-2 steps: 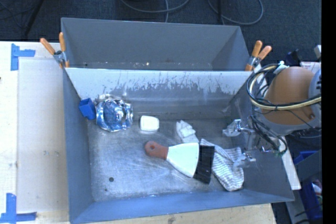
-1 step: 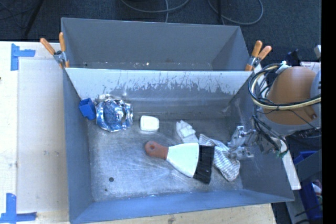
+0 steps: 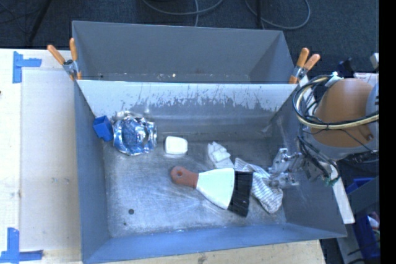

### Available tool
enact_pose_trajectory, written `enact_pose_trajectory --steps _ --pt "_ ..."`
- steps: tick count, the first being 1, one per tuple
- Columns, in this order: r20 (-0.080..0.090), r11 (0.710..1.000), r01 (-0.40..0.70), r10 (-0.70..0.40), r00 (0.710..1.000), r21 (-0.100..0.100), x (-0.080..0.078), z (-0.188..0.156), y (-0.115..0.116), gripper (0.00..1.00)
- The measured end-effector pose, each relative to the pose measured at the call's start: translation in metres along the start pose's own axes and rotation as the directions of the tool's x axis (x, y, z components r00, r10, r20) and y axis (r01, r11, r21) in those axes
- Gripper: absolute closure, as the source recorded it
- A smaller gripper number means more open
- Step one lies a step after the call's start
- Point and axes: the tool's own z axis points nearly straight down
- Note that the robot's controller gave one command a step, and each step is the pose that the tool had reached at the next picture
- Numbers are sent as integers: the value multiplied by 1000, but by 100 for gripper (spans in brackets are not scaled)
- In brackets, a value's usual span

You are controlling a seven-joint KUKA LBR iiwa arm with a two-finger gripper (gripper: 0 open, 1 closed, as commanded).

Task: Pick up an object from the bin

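Arm comes in from the right, with its wrist above the right wall of the bin. The jaws are low at the right side of the bin floor, over the right end of a grey-and-white checked cloth. From my station I cannot tell whether the jaws are wide or narrow, nor whether they touch the cloth.

The checked cloth lies crumpled. Its left edge is against the black bristles of a hand brush, which has a white body and a brown handle pointing left. The cloth is the thing nearest the jaws, and the brush is next.

- Just behind the brush: a small white crumpled wad.
- Further left, apart from these: a white block.
- Left side of the floor: a blue-and-silver foil ball, touching a blue piece by the left wall.
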Motion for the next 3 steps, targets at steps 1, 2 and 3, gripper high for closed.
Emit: enact_pose_trajectory --steps 1,2,3 --pt "1 1000 -2 2 1000 0 1 -3 0 100" --pt "3 1000 0 0 1000 0 2 -20 2 100" --pt "9 1000 1 -1 1000 2 1 -34 1 100"
